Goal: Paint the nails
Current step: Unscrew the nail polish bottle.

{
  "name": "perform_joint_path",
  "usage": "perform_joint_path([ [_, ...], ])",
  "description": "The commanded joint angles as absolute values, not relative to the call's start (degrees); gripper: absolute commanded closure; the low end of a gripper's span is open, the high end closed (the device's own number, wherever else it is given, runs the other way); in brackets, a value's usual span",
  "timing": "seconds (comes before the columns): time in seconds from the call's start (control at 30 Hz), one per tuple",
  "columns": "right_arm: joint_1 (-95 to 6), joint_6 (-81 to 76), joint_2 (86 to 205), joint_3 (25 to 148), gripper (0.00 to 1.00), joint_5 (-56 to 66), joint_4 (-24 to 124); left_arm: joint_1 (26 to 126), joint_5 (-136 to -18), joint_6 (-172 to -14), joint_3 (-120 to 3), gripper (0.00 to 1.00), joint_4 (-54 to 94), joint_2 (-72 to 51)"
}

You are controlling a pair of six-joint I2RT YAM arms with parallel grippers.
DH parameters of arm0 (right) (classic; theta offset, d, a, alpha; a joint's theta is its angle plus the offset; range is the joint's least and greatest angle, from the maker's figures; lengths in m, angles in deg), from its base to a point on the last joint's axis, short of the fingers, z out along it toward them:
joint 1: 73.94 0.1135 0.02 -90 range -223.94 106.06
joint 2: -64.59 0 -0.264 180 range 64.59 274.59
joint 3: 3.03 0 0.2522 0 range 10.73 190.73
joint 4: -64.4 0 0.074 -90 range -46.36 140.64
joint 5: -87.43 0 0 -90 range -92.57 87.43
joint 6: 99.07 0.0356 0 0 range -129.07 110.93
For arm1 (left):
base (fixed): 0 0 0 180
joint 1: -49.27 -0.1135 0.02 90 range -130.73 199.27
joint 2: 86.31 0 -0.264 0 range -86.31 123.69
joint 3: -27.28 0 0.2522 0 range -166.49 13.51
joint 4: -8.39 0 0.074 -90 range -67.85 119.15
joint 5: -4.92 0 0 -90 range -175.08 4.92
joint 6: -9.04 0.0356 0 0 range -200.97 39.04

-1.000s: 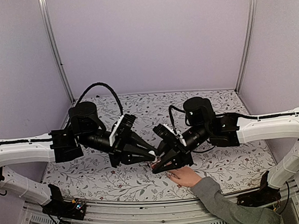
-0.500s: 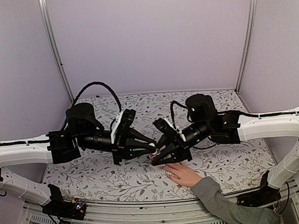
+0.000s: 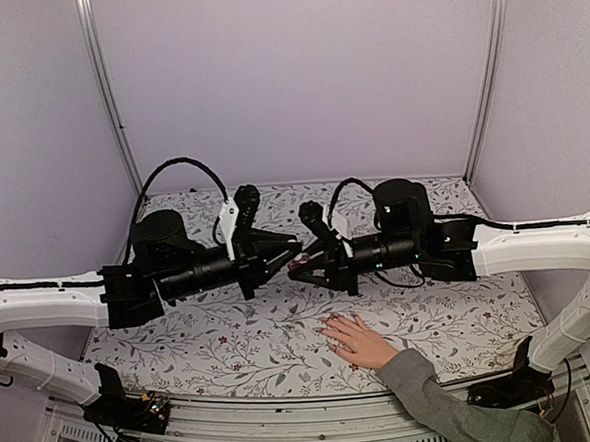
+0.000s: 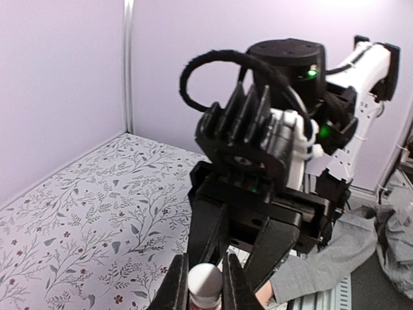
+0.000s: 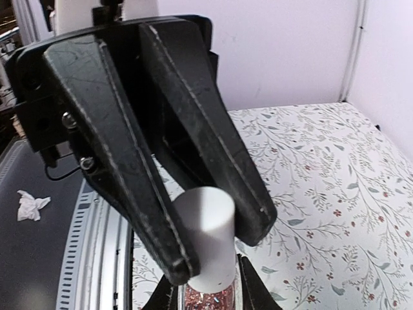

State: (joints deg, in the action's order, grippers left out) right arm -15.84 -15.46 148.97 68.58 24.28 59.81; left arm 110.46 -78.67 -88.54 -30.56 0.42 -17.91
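— Above the middle of the bench (image 3: 182, 338), clamping the white cap (image 5: 205, 232) in the left gripper (image 3: 293, 253), closed tight on it. Pinching the pink glitter bottle (image 5: 208, 298) in the right gripper (image 3: 296, 270), likewise closed on the glass.
— Pointing which way?
— Standing roughly upright, cap end up. Looking like unscrewing, judging by the opposed grips.
— And finding the nails (image 3: 329, 326) where?
— Resting low on the bench, on a hand (image 3: 358, 342) lying flat, palm down, well below both grippers and toward the near edge. Pointing the fingers away and slightly leftward. Sitting a little to the right arm's side.
— Meaning what for the approach?
— Needing to travel down and nearward from here, then lining up along a finger, not across. Probably releasing the cap from the left gripper.
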Motion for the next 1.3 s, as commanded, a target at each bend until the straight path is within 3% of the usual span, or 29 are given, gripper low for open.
perform_joint_path([
  [0.0, -15.6, -12.4, 149.3, 71.0, 1.00, 11.2, 60.9, 111.3, -91.3, -91.2, -30.8, 1.00, -4.5, -15.4],
  [0.43, -15.6, -11.3, 153.7, 74.4, 1.00, 0.4, 62.5, 114.9, -112.6, -98.2, -35.7, 1.00, -2.3, -8.1],
  [0.63, -15.6, -11.2, 152.9, 72.7, 1.00, 0.4, 62.4, 114.8, -114.6, -99.2, -36.5, 1.00, 0.7, -9.3],
  [0.77, -15.6, -11.0, 152.4, 71.9, 1.00, 0.9, 62.3, 114.8, -111.3, -96.8, -35.8, 0.88, 0.9, -11.6],
  [0.93, -15.6, -11.3, 151.4, 70.3, 1.00, 3.6, 62.2, 113.5, -105.8, -92.4, -33.6, 0.57, 1.8, -17.2],
  [1.07, -15.6, -12.6, 150.4, 68.4, 1.00, 9.1, 62.3, 110.8, -97.4, -90.5, -30.1, 0.40, 2.1, -23.5],
  [1.27, -15.6, -15.5, 148.3, 66.0, 1.00, 25.4, 62.6, 105.2, -73.9, -88.4, -28.0, 0.30, 5.5, -28.7],
])
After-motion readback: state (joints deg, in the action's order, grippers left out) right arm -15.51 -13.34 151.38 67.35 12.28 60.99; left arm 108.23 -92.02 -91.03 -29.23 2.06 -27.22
